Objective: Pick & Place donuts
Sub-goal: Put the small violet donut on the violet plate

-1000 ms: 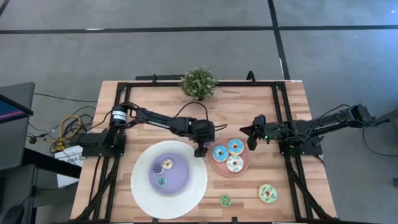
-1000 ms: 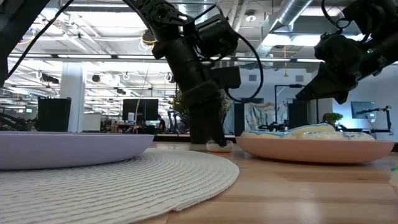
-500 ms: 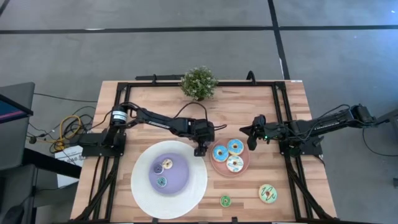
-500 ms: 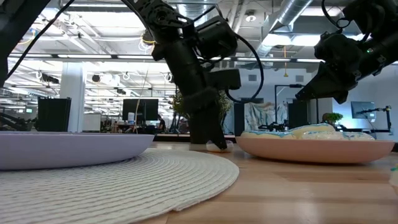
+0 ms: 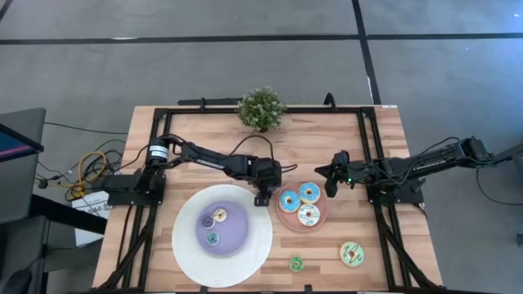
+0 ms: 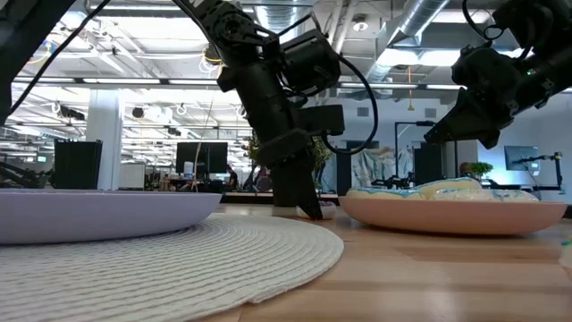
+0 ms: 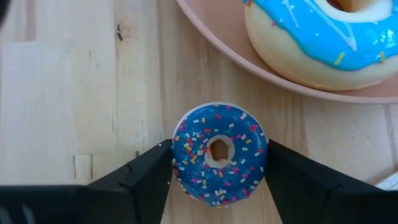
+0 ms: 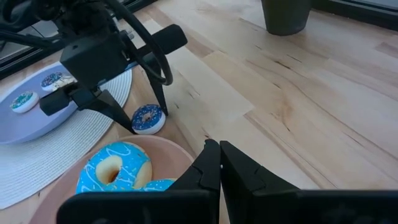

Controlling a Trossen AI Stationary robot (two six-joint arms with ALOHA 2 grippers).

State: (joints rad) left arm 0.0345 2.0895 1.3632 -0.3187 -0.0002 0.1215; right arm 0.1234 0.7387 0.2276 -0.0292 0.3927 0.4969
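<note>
A tiny blue donut with sprinkles (image 7: 219,152) lies flat on the wood between the white-and-purple plate (image 5: 186,249) and the pink plate (image 5: 280,221). My left gripper (image 5: 261,198) stands over it, fingers pointing down, closing on it. Three bigger donuts (image 5: 289,201) (image 5: 309,193) (image 5: 308,215) lie on the pink plate. Three tiny donuts (image 5: 219,216) (image 5: 212,238) sit on the purple centre. A tiny green donut (image 5: 296,263) and a bigger one (image 5: 352,254) rest on the table. My right gripper (image 5: 330,181) hovers shut off the pink plate's far right side. My left gripper is closing on the tiny blue donut at its outer rim (image 7: 177,155), one finger (image 7: 146,180) on each of two opposite sides. The fingers come from above, pointing down. The donut lies flat with its underside on the table.
A small potted plant (image 5: 261,109) stands at the table's far edge. A black frame (image 5: 369,147) runs around the table top. Bare wood lies between the plant and the plates and at the near right corner.
My left gripper has eased down a little around the tiny blue donut, its upper part shifting slightly in the low view. The donut lies where it was. My right arm has kept still.
</note>
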